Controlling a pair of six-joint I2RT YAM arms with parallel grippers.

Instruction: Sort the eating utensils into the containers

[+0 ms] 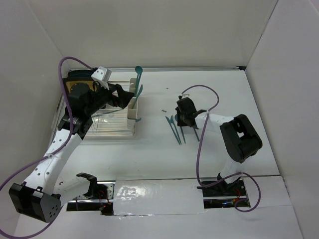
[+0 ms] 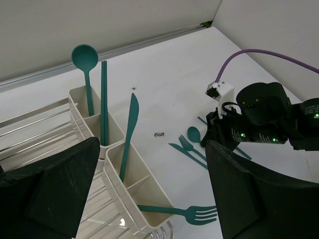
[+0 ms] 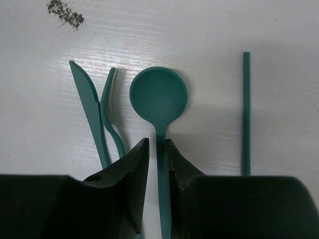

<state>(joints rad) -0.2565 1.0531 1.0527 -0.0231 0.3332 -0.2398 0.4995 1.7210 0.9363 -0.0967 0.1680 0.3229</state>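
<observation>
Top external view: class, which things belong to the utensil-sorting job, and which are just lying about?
Job: cream containers; standing spoon and standing knife in them; fork at their near end; loose spoon, loose knife, loose fork and thin teal stick on the table.
Lying about: wire dish rack; dark plate; small dark speck.

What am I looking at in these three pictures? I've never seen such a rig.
Two robot arms are bolted to a white table. One picture looks down from above; the other two come from a camera on each wrist. The left gripper hangs open and empty by the cream containers, which hold a spoon, a knife and a stick; a fork lies in one of them. Further right lie a second knife, second fork, second stick and second spoon, whose handle sits between the fingers of the right gripper; whether they grip it yet is unclear.
</observation>
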